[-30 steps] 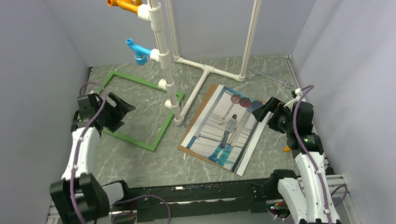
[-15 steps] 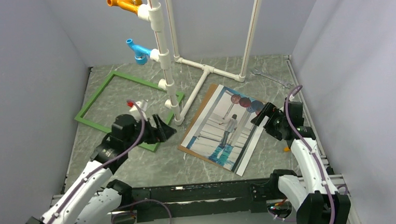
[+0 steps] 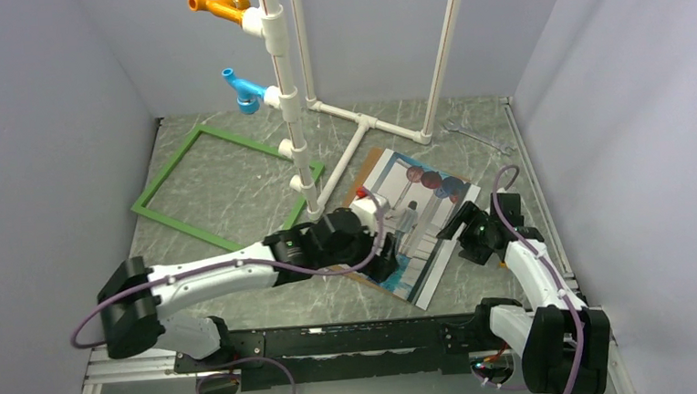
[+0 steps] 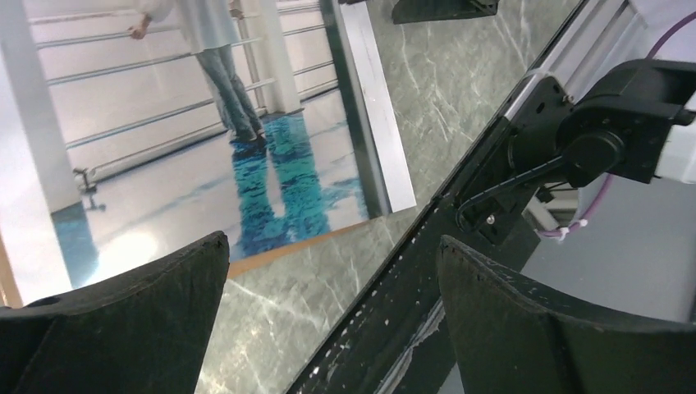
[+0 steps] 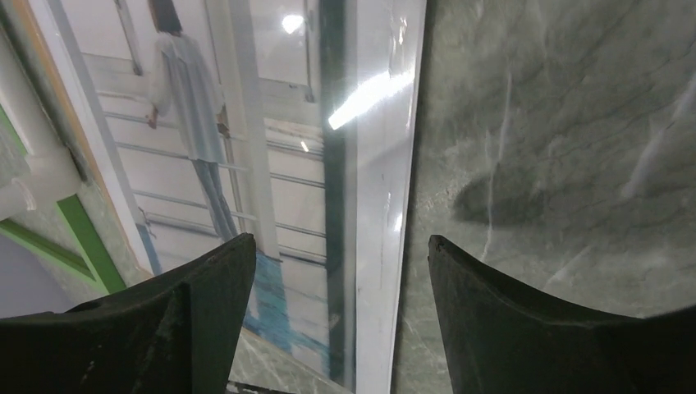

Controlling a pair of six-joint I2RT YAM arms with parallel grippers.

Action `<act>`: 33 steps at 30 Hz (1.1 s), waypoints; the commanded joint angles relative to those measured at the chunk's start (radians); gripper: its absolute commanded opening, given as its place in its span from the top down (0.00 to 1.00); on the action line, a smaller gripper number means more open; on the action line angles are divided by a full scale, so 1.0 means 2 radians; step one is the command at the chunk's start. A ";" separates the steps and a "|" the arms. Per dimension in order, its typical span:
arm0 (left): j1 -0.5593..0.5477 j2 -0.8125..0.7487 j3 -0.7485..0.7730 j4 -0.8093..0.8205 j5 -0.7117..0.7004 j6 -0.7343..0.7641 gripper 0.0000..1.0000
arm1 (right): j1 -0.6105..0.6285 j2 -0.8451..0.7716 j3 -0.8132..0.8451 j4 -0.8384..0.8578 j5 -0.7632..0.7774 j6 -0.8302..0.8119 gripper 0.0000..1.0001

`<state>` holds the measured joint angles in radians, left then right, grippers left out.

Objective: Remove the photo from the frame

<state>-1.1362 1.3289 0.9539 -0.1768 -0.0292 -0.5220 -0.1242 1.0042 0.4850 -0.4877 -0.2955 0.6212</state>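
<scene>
Checking all three views: I read no text, label, brand, number or sign anywhere. Photo (image 3: 423, 202) carries no caption or lettering I can make out.
</scene>
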 commanded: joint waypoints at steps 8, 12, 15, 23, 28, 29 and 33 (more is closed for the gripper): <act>-0.017 0.100 0.076 0.006 -0.045 0.041 0.01 | -0.002 -0.044 -0.053 0.049 -0.014 0.030 0.24; -0.017 0.114 0.076 0.018 -0.030 0.041 0.00 | -0.002 -0.030 -0.064 0.075 -0.032 0.033 0.24; -0.018 0.115 0.060 0.046 -0.013 0.049 0.01 | -0.003 -0.032 -0.072 0.088 -0.038 0.040 0.24; -0.021 0.147 0.051 0.101 0.006 0.097 0.02 | -0.003 -0.044 -0.078 0.098 -0.041 0.045 0.24; -0.021 0.187 0.065 0.119 0.010 0.106 0.08 | -0.004 -0.047 -0.084 0.102 -0.042 0.046 0.24; -0.021 0.197 0.075 0.112 0.010 0.105 0.08 | -0.003 -0.047 -0.086 0.102 -0.044 0.047 0.24; -0.021 0.234 0.088 0.123 0.025 0.094 0.08 | -0.003 -0.051 -0.089 0.104 -0.050 0.047 0.24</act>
<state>-1.1721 1.7550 1.0786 -0.0021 -0.0162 -0.3374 -0.1272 0.9241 0.3202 -0.3168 -0.3763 0.7044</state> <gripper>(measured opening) 0.918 0.761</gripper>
